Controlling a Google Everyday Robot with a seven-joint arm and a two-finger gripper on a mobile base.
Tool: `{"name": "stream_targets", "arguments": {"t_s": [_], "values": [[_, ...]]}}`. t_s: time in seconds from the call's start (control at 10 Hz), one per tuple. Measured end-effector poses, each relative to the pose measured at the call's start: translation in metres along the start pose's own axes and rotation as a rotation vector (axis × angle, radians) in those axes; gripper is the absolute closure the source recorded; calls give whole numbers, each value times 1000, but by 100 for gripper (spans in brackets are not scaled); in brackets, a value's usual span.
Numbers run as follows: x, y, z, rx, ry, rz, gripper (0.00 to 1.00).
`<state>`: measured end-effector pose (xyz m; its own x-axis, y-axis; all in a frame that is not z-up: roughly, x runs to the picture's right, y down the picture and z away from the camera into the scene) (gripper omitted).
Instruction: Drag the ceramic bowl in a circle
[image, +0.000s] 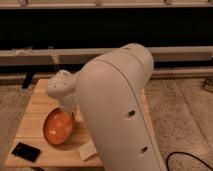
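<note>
The ceramic bowl (58, 126), wide and shallow with a glossy orange inside and a darker rim, is held tilted over the wooden table (35, 107) at the front left. My gripper (71, 116) reaches down from the white wrist (62, 89) to the bowl's upper right rim. The large white arm covers the table's right half. The small white cup is hidden.
A black phone (26, 151) lies at the table's front left corner. A pale rectangular block (87, 149) lies near the front edge, right of the bowl. A dark wall with pale rails runs behind the table. Speckled floor surrounds it.
</note>
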<state>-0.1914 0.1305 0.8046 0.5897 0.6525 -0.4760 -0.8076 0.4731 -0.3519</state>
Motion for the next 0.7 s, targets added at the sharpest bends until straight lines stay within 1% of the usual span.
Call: {"name": "stream_targets", "arguments": {"t_s": [0.2, 0.3, 0.5, 0.6, 0.7], "values": [[-22, -11, 5, 4, -9, 10, 90], [-37, -11, 8, 2, -12, 12, 90], [-45, -11, 11, 0, -17, 22, 90], [-50, -13, 13, 1, -27, 34, 90], [-56, -20, 16, 0, -34, 44, 90]]}}
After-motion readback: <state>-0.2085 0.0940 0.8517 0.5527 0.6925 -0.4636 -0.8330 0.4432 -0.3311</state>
